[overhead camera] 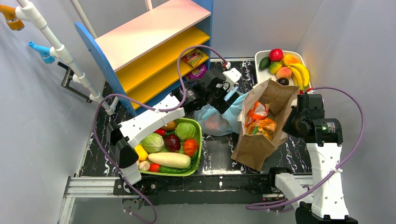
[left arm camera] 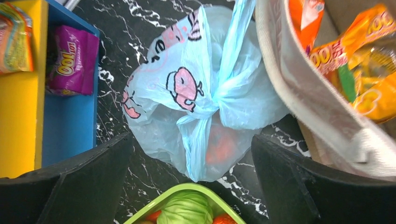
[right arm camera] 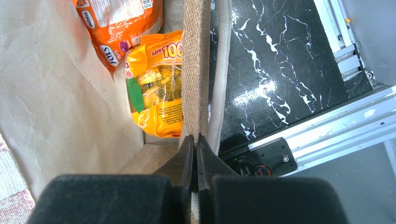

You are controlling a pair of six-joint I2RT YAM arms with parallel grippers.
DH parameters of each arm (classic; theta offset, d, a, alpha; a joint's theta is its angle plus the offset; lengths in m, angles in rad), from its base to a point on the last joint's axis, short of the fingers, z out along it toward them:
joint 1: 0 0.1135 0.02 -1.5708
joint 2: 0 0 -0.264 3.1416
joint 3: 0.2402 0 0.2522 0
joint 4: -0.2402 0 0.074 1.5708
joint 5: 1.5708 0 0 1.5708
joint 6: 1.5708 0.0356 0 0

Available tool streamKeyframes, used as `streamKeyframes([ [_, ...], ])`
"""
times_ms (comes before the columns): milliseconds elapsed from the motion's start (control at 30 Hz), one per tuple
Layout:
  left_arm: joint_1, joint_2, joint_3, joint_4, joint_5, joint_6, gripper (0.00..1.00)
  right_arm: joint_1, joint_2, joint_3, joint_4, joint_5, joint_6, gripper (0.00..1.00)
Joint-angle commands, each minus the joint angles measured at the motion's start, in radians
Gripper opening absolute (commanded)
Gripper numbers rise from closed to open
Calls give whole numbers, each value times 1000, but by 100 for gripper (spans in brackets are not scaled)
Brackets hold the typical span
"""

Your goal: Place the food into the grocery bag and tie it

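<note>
Grocery bag [left arm camera: 187, 93], orange food [left arm camera: 219, 145] inside

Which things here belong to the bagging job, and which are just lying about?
Job: blue plastic bag, knotted; orange food inside it; paper bag of snacks, held by the right gripper.
Lying about: vegetable basket, fruit tray, shelf.

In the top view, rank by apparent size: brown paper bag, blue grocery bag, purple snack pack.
Largest: brown paper bag.
Then: blue grocery bag, partly hidden by the left claw.
Smallest: purple snack pack.
</note>
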Motion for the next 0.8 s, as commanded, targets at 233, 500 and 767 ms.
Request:
streamKeyframes([
  [233, 41, 36, -53, 36, 103, -8, 98, 9, 13, -18, 24, -10, -15, 1],
  [500, 41, 93, -77, 119, 99, -8, 98, 30, 31, -7, 29, -12, -26, 1],
  [767, 40, 149, -107, 162, 117, 57, 98, 54, 38, -11, 32, -17, -36, 1],
])
